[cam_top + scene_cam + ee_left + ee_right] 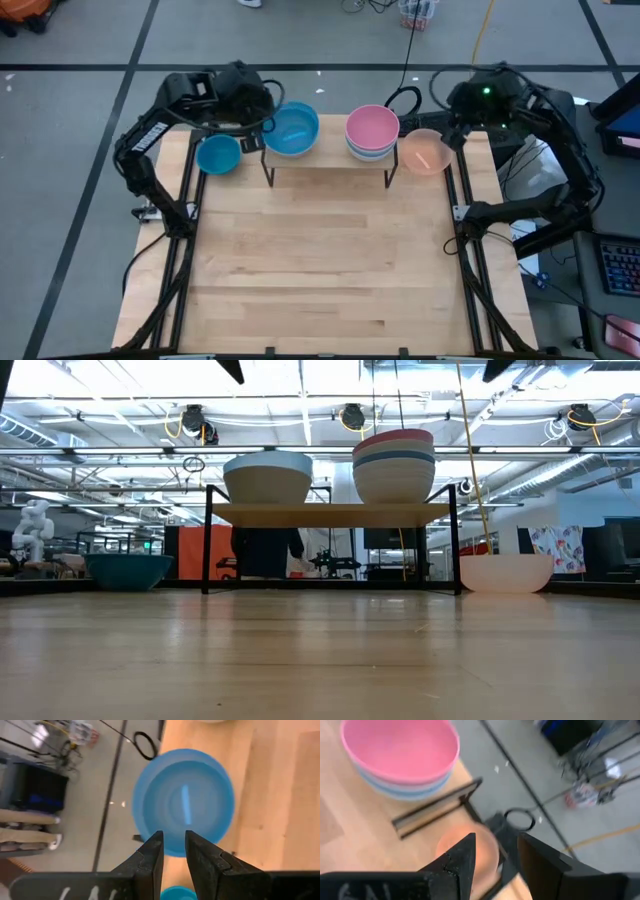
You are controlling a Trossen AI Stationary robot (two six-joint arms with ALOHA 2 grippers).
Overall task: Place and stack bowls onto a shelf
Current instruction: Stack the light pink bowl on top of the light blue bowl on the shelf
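Note:
The shelf (325,165) stands at the table's far edge. On its left half a light blue bowl (293,130) sits nested in a grey-beige bowl (267,482). On its right half is a stack topped by a pink bowl (372,127). A darker blue bowl (218,154) rests on the table left of the shelf, and a peach bowl (425,151) right of it. My left gripper (174,836) hangs above the light blue bowl's (185,800) far-left rim, its fingers a narrow gap apart. My right gripper (497,840) is open above the peach bowl's (445,847) far side.
Most of the wooden tabletop (320,270) in front of the shelf is bare. Black arm mounts and rails run along both table sides (185,215) (465,215). A black cable loop (403,97) lies on the floor beyond the shelf.

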